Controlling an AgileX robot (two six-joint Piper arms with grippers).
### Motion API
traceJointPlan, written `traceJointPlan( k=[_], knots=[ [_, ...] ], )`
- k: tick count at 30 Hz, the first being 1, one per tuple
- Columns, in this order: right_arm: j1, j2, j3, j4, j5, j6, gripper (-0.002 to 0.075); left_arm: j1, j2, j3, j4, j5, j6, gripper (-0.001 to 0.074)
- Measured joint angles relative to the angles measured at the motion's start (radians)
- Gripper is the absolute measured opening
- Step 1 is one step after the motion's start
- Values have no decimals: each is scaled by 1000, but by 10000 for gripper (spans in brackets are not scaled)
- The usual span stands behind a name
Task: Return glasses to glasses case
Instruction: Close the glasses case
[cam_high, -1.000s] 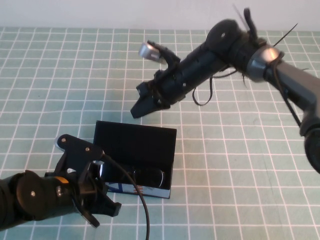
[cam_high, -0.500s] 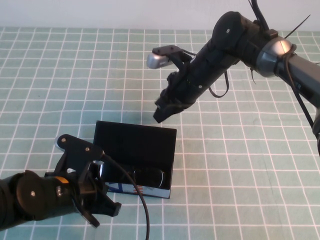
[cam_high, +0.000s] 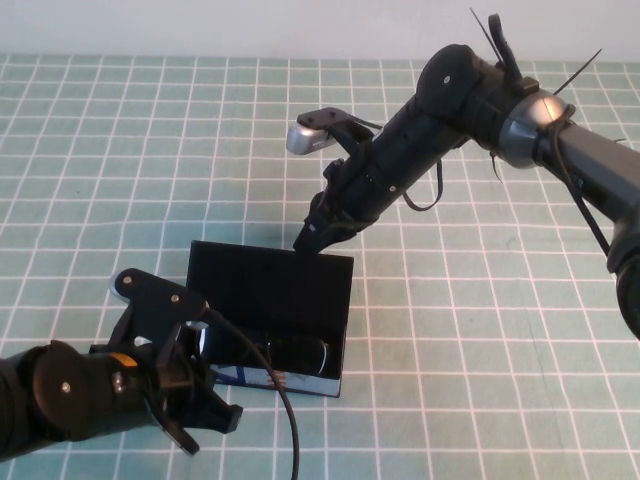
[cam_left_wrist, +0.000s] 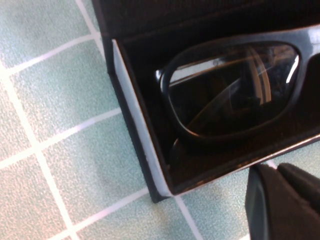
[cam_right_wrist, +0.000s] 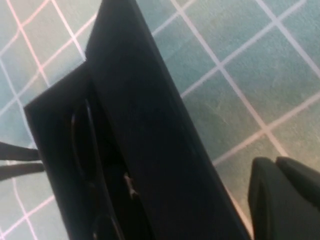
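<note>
- The glasses case (cam_high: 268, 320) sits open on the green-tiled counter (cam_high: 480, 340), toward the near left of the high view, with its flat black lid (cam_high: 270, 285) raised at the far side.
- The glasses (cam_high: 285, 355) lie inside the case, in its black well; the left wrist view shows one dark lens and thick black frame (cam_left_wrist: 235, 95) resting within the case walls.
- A light-blue front side of the case (cam_high: 245, 377) faces the near edge of the counter.
- The right end effector (cam_high: 312, 236) hangs just above and behind the far edge of the raised lid, its tip pointing down at that edge; its fingers are closed together with nothing between them. Whether the tip touches the lid cannot be told.
- The left end effector (cam_high: 205, 415) is low at the near left corner of the case, just beside the case's front side. Its fingers are together, and no object is seen in it.
</note>
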Motion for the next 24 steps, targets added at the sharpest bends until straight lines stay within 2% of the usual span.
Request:
traceJointPlan(
  k=[13,24],
  knots=[
    [8,-35,13,90,-2,19,-11,0,0,0,0,0,0,-1],
    [14,-38,19,-41,-53,18,-11,0,0,0,0,0,0,-1]
  ],
)
